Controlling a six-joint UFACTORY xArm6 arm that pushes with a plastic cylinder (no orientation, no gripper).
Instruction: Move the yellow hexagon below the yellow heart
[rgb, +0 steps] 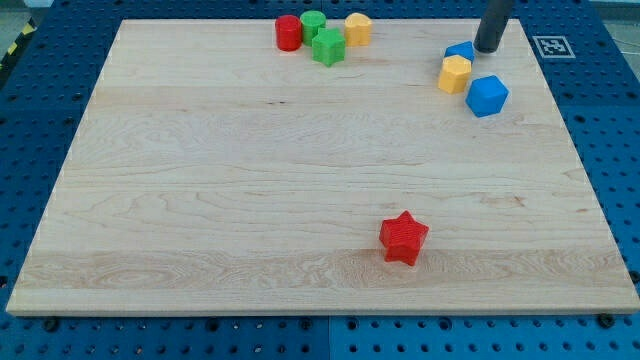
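A yellow block that looks like the heart sits at the view's top, just right of a green star-like block. A second yellow block, which looks like the hexagon, lies at the upper right, touching a small blue block above it. My tip stands at the upper right, just right of that small blue block and up-right of the hexagon. It is far to the right of the heart.
A red cylinder and a green cylinder sit close left of the heart. A blue cube lies just down-right of the hexagon. A red star lies low, right of centre. The wooden board rests on a blue pegboard.
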